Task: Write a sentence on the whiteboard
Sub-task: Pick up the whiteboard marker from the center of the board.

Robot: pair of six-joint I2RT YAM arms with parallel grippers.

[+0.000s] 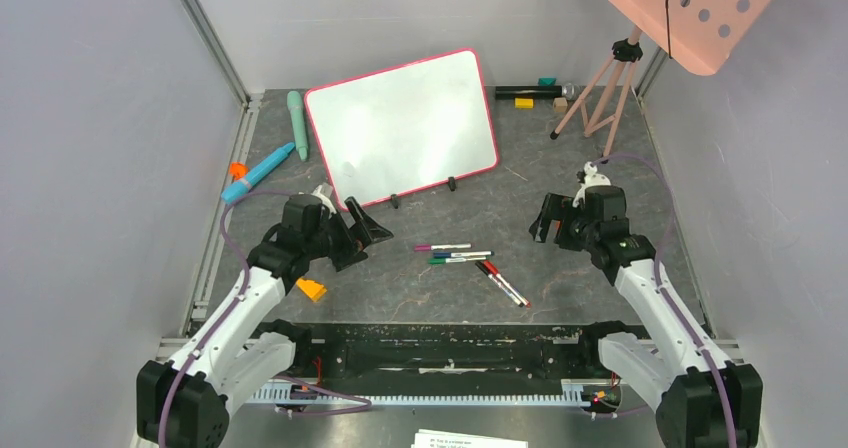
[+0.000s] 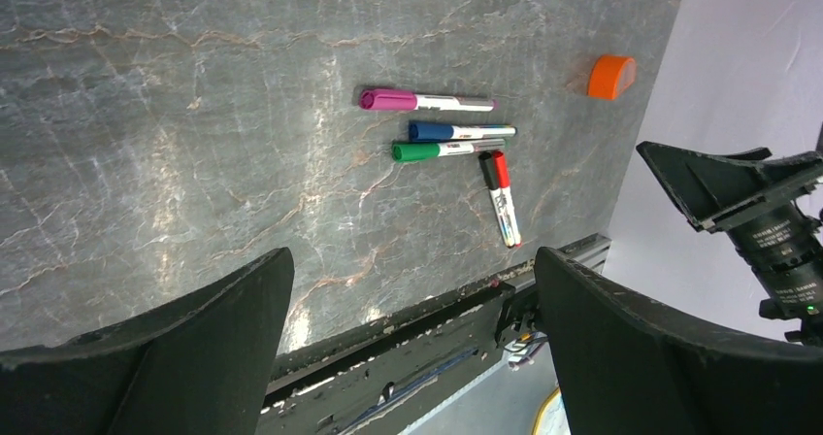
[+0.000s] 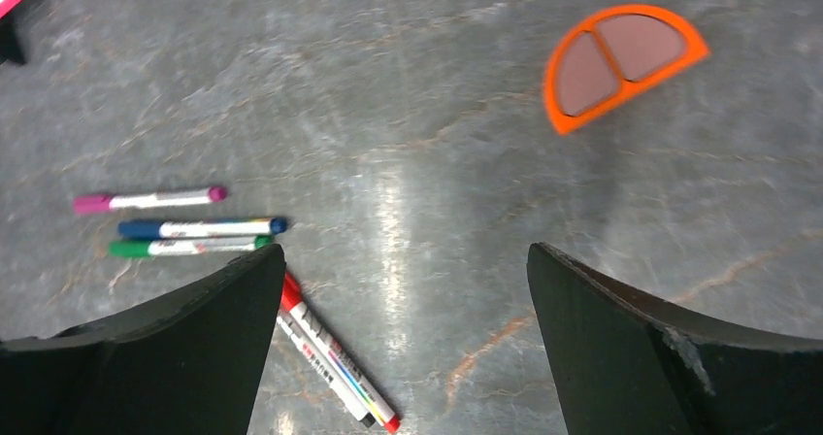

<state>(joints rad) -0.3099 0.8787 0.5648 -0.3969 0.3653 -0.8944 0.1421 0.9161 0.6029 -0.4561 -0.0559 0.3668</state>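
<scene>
Looking down, we see the table [image 1: 600, 268] boxed in by grey walls [image 1: 100, 118] on the left, right and back, with the arm bases along its near edge. The board [image 1: 400, 128] sits in the back half, a little left of centre. Two pens [image 1: 297, 123] lie left of it, close to the left wall. A tripod [image 1: 600, 93] stands right of it, near the back right corner. A bare strip of table runs between the board's near edge and five markers [image 1: 465, 260] at mid-table, and more bare table lies between the markers and each arm.

The board's long axis runs across the table, left to right, with its right end swung farther back. Its white face turns up and toward the arms, and two black feet [image 1: 452, 182] clip its near long edge. Its near left corner is just beside the left fingers [image 1: 362, 236]; we cannot tell whether they touch. The left fingers are spread wide and hold nothing. The right fingers [image 1: 545, 226], well apart from the board, are likewise spread wide and hold nothing.
</scene>
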